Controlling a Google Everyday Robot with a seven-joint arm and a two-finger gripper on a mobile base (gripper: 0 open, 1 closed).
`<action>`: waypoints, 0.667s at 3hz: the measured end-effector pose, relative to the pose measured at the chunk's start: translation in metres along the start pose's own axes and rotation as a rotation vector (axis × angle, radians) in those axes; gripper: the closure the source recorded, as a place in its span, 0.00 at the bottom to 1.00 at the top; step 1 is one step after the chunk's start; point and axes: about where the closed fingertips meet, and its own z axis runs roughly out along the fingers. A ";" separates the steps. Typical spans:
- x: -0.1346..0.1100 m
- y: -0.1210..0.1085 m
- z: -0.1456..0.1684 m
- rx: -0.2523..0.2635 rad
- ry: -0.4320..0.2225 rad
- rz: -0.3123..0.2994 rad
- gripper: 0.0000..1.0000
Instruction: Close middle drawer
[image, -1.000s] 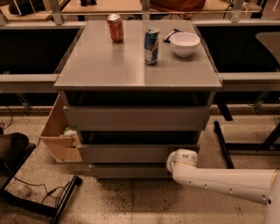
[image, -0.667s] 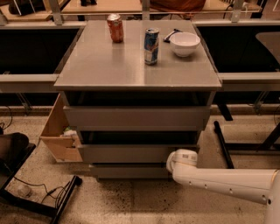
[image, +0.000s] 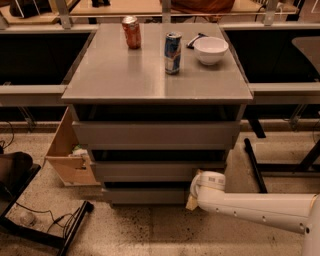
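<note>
Floor: speckled terrazzo, with dark cables (image: 35, 216) lying at lower left.
Cabinet (image: 120, 80): grey unit with a flat top, three drawer fronts stacked below it.
Top of cabinet: red soda can (image: 131, 32) at the back, blue-and-silver can (image: 173, 46) near the middle, white bowl (image: 210, 50) to the right, apart from both cans.
Middle drawer (image: 157, 171): plain grey front, no handle, between the taller top front and the short bottom front, a dark gap above it.
Arm (image: 255, 207): white, reaching in low from the right edge.
Gripper (image: 197, 186): at the right end of the middle drawer's front, just below its lower edge; almost fully open.
Left side: open cardboard box (image: 70, 155) beside the cabinet.
</note>
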 end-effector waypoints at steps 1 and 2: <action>0.000 0.001 0.000 0.000 0.000 0.000 0.26; 0.000 0.001 0.000 0.000 0.000 0.000 0.49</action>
